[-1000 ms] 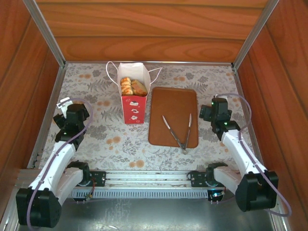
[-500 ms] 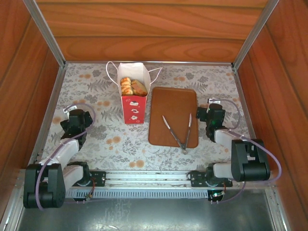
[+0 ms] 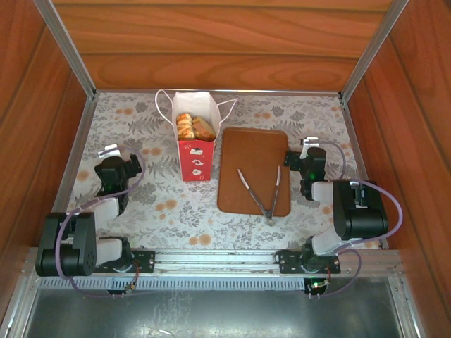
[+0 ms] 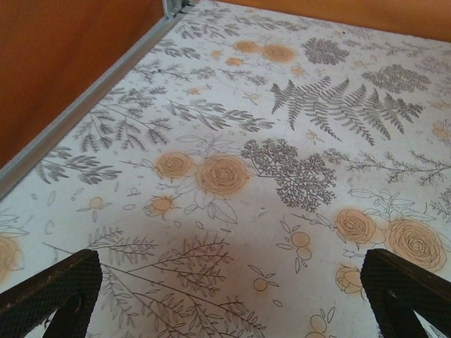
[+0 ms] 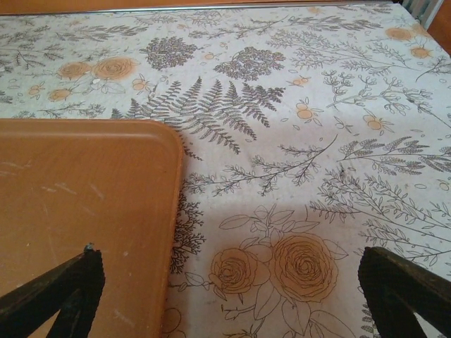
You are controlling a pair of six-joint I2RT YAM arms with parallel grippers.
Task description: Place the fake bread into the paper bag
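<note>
Since the small golden-brown fake bread pieces (image 3: 194, 127) already sit packed in the open mouth of the upright white paper bag (image 3: 195, 160) with its red flowered band, just left of the flat brown rectangular board (image 3: 254, 151) bearing slim metal tongs (image 3: 262, 193) on the floral tabletop (image 3: 162, 204), the placing looks finished — what remains, I judge, is only parking the arms. Left end effector (image 4: 225, 299) and right end effector (image 5: 225, 296) both gape wide, empty. Visible pieces look glossy, ridged — crowded side by side.
</note>
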